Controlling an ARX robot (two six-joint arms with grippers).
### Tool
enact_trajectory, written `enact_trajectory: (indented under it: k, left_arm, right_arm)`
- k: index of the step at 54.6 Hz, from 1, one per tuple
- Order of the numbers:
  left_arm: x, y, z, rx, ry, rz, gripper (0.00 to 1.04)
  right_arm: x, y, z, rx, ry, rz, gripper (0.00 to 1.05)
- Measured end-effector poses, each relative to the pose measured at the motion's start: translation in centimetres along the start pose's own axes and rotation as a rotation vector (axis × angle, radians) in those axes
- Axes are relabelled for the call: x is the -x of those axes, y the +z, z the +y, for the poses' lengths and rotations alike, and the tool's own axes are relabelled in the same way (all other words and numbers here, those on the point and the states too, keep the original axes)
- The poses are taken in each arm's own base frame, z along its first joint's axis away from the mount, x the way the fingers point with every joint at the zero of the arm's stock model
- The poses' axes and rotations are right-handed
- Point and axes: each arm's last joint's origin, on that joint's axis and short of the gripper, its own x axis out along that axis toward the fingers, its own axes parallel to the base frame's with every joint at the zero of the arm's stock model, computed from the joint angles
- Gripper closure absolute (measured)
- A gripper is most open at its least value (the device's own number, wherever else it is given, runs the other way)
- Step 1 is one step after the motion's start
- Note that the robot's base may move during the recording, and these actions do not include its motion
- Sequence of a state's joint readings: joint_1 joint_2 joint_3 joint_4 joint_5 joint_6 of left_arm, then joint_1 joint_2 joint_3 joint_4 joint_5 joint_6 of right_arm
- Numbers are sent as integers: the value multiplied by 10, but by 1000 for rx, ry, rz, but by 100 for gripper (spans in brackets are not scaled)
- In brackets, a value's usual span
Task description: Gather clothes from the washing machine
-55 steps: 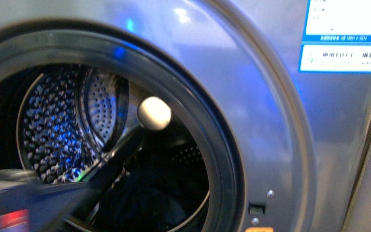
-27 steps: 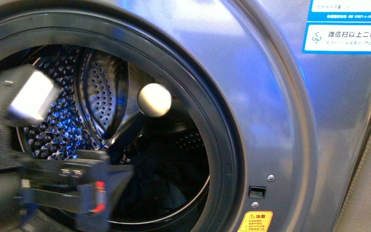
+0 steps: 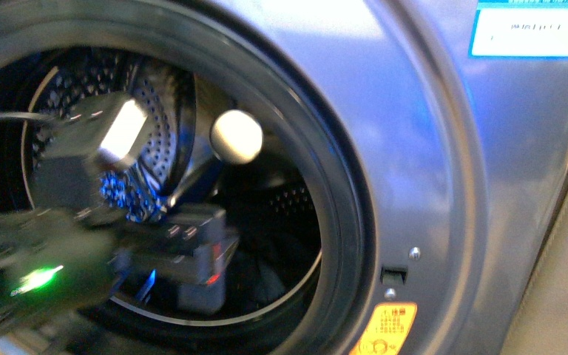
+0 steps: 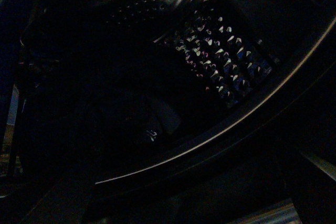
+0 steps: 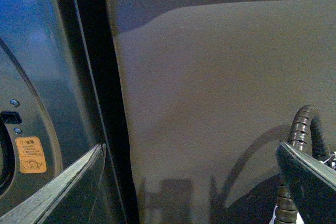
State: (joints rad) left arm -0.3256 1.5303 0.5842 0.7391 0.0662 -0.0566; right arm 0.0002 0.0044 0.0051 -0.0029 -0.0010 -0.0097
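Left claw (image 3: 196, 259), blurred, grip untellable: you are risking catching it on the washer rim (image 3: 344, 222) while reaching for the clothes (image 3: 266, 277). Right claw (image 5: 189, 153): hanging released, empty.

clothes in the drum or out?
In. The clothes lie as a dark heap low in the drum.

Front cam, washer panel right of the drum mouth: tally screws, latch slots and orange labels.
Screws: 2
Latch slot: 1
Orange label: 1
Total: 4
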Motion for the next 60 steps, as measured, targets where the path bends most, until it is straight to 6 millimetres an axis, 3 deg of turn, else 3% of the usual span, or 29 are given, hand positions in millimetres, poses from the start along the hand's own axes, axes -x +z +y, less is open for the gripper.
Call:
enact_trajectory:
  k: [35, 60]
  left_arm:
    - [-52, 4, 17, 1, 52, 32, 7]
    - [-114, 9, 34, 10, 83, 74, 7]
  right_arm:
    - [0, 0, 0, 0, 0, 0, 8]
    - [0, 0, 0, 0, 0, 0, 8]
